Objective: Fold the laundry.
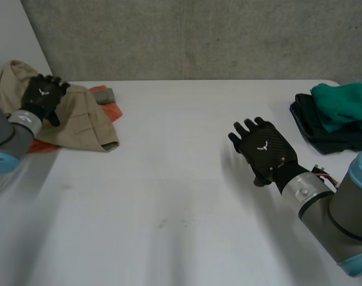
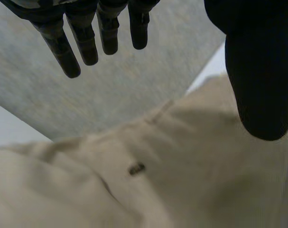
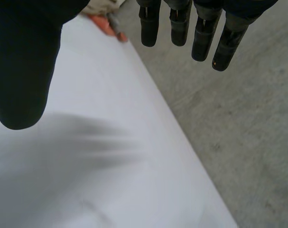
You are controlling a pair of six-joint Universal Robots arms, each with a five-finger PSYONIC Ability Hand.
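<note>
A crumpled beige garment lies at the table's far left on top of an orange cloth. My left hand hovers over the beige garment with straight fingers and holds nothing. My right hand hangs open above bare table at the right of centre, its fingers straight and its thumb spread apart.
A stack of folded clothes, a teal piece on a dark one, sits at the far right edge. A small grey item lies by the orange cloth. A concrete wall stands behind the white table.
</note>
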